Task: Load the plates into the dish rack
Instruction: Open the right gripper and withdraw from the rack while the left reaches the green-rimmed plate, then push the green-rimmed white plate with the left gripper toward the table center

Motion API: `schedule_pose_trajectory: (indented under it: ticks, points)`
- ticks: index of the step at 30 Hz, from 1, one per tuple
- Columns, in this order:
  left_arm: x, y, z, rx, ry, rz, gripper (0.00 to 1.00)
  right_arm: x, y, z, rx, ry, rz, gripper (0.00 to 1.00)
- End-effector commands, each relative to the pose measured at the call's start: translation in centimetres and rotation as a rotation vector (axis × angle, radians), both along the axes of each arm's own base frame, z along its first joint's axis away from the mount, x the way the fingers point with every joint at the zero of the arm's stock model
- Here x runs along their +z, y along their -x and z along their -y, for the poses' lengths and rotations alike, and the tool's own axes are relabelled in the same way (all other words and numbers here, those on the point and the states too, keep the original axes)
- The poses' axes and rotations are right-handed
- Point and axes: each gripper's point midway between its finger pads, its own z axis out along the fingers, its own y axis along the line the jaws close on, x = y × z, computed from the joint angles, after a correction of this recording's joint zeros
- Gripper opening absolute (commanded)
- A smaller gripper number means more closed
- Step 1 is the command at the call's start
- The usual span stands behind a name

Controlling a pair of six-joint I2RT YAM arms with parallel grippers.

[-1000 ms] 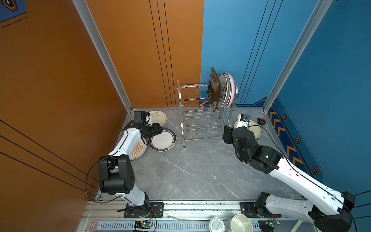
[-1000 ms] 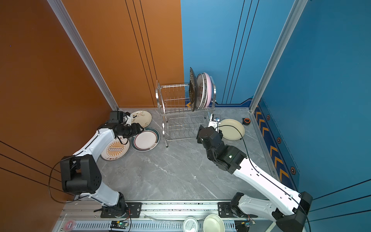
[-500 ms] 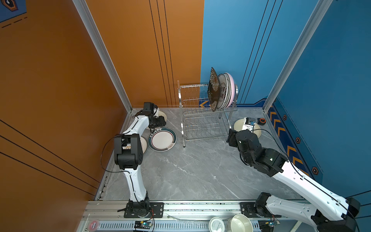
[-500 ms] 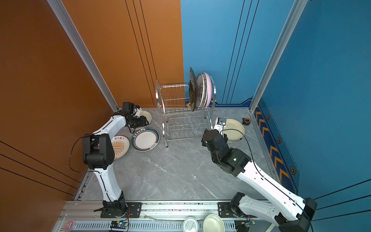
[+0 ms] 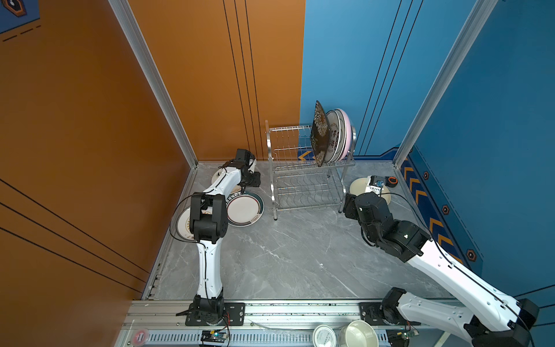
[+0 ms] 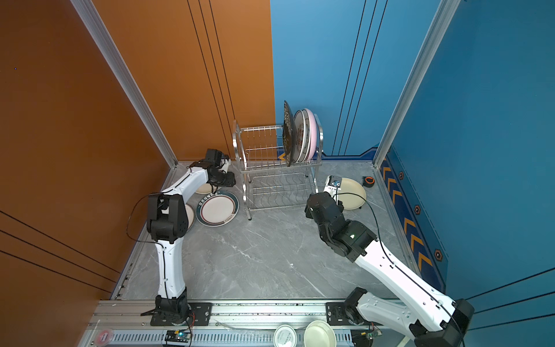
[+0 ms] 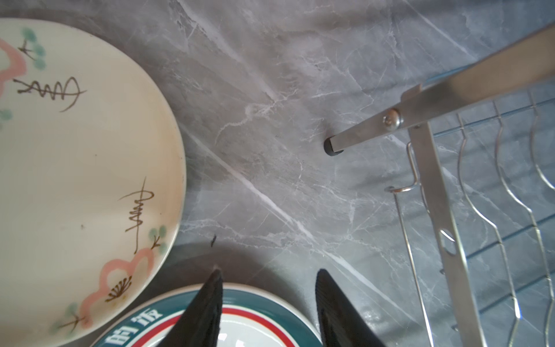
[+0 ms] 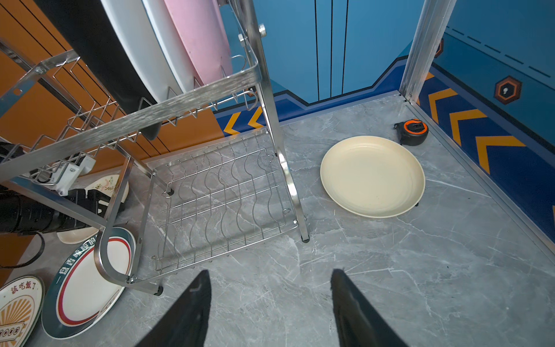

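Grey marbled tabletop fills a corner between an orange wall and a blue wall. Two white and black arms reach in from a rail at the near edge, the left arm and the right arm. At the far side stands the dish rack, a shiny wire frame with two tiers. On edge at the right end of its upper tier lean a black flowered plate, two white plates and a pink plate, close together. Right of the rack a plain cream plate lies flat on the table. Left of the rack lie three more: a green-rimmed plate just beside the rack's front leg, a sunburst plate partly under the left arm's elbow, and a painted plate nearer the back wall. The left gripper hangs over the far rim of the green-rimmed plate, between the painted plate and the rack's leg; its fingers stand apart with nothing clamped between them, and whether they touch the rim I cannot tell. The right gripper hovers above bare table near the rack's front right leg, jaws parted and empty. A cream bowl and a round metal lid sit side by side at the near rail. An orange and black tape measure rests in the back right corner, just beside the cream plate.
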Motion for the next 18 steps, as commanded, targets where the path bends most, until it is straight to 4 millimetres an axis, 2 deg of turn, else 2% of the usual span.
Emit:
schedule_pose_trajectory:
  ticks: [1, 11, 18]
  points:
    - [-1.9, 0.6, -0.6, -0.015, -0.101, -0.063, 0.51, -0.4, 0.6, 0.6, -0.003, -0.004, -0.021, 0.64]
    - [-3.9, 0.3, -1.3, -0.015, -0.183, -0.12, 0.5, -0.6, 0.6, 0.7, -0.002, -0.006, -0.028, 0.63]
    - [-5.4, 1.3, -1.7, -0.013, -0.208, -0.184, 0.5, -0.6, 0.4, 0.5, 0.0, -0.008, -0.029, 0.64]
